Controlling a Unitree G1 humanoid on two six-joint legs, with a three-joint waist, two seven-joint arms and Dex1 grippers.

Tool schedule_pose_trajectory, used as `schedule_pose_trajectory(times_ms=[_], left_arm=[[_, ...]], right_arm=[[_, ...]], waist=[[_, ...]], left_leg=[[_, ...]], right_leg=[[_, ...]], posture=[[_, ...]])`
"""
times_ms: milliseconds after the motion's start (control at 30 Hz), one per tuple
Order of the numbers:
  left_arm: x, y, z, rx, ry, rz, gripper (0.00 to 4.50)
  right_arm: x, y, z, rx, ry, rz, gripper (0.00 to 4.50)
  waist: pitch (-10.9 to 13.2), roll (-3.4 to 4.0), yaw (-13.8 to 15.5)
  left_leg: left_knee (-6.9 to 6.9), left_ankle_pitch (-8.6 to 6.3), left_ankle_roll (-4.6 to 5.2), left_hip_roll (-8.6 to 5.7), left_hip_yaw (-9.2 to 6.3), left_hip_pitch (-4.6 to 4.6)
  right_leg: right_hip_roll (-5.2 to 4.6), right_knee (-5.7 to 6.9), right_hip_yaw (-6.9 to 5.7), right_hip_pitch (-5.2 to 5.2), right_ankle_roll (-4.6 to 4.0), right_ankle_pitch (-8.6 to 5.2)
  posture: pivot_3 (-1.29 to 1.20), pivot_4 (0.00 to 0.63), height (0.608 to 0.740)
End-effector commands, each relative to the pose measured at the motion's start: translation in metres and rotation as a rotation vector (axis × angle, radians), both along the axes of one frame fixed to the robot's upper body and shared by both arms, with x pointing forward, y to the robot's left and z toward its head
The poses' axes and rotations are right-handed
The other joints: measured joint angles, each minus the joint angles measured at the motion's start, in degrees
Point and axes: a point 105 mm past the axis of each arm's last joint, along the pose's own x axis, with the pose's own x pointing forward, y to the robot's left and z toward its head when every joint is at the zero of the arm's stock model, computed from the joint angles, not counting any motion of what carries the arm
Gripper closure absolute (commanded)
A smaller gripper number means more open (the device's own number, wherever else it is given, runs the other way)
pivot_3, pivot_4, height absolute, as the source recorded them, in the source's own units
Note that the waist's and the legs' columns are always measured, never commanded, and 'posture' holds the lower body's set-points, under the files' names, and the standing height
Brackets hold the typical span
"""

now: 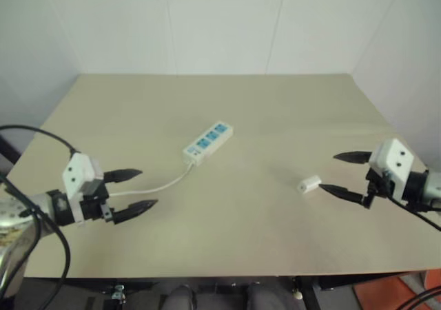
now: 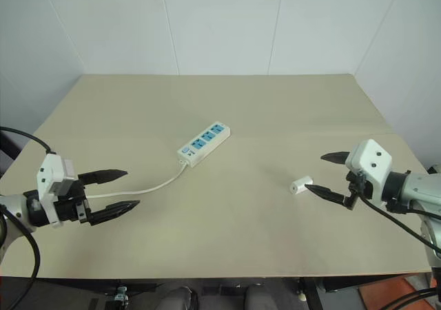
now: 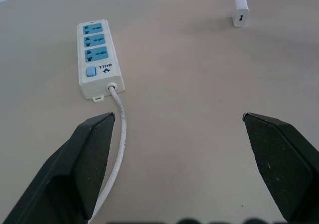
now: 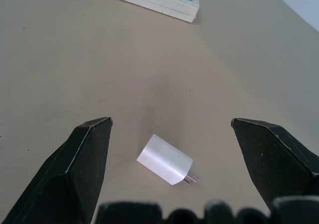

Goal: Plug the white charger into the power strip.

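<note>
White charger [image 4: 165, 160] on table, between spread right fingers [image 4: 83, 157], untouched.

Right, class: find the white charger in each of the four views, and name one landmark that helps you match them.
Left eye view: white charger, right of centre, near the right gripper's fingers.
Right eye view: right of centre.
Left wrist view: upper right of the picture.
Right wrist view: lying between the open fingers.
Shared landmark: the power strip.

Bright, even, diffuse indoor light; the beige tabletop [image 1: 275, 207] shows only faint soft shadows, no glare, and slight softness throughout.
</note>
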Motion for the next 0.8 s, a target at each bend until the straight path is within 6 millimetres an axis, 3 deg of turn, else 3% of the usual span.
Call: schedule_pose_trajectory(times_ms=[33, 567, 667, 800], left_arm=[[0.000, 0.000, 0.006, 0.009, -0.043, -0.003, 0.02], [0.005, 0.003, 0.006, 0.014, -0.055, 0.008, 0.02], [0.021, 0.006, 0.007, 0.010, -0.091, 0.104, 0.02], [0.059, 0.004, 0.009, -0.033, -0.134, 0.241, 0.02]], right_arm=[[0.002, 0.002, 0.013, -0.017, -0.071, 0.013, 0.00], [0.005, 0.003, 0.013, -0.022, -0.083, 0.020, 0.00], [0.006, 0.006, 0.015, -0.020, -0.087, 0.028, 0.00], [0.007, 0.012, 0.016, -0.018, -0.095, 0.052, 0.00]], waist=[[0.0, 0.00, 0.0], [0.0, 0.00, 0.0], [0.0, 0.00, 0.1], [0.0, -0.01, 0.6]], left_leg=[[0.00, 0.00, 0.00, 0.00, 0.00, 0.00], [0.00, 0.00, 0.00, 0.00, 0.00, 0.00], [0.00, 0.00, 0.00, 0.00, 0.00, 0.00], [0.02, 0.00, 0.00, -0.04, -0.05, 0.02]], right_leg=[[0.00, 0.00, 0.00, 0.00, 0.00, 0.00], [0.00, 0.00, 0.00, 0.00, 0.00, 0.00], [0.00, 0.00, 0.00, 0.00, 0.00, 0.00], [0.01, 0.01, -0.02, 0.04, 0.03, 0.02]], posture=[[0.00, 0.150, 0.740], [0.00, 0.150, 0.740], [0.00, 0.150, 0.740], [0.00, 0.150, 0.740]])
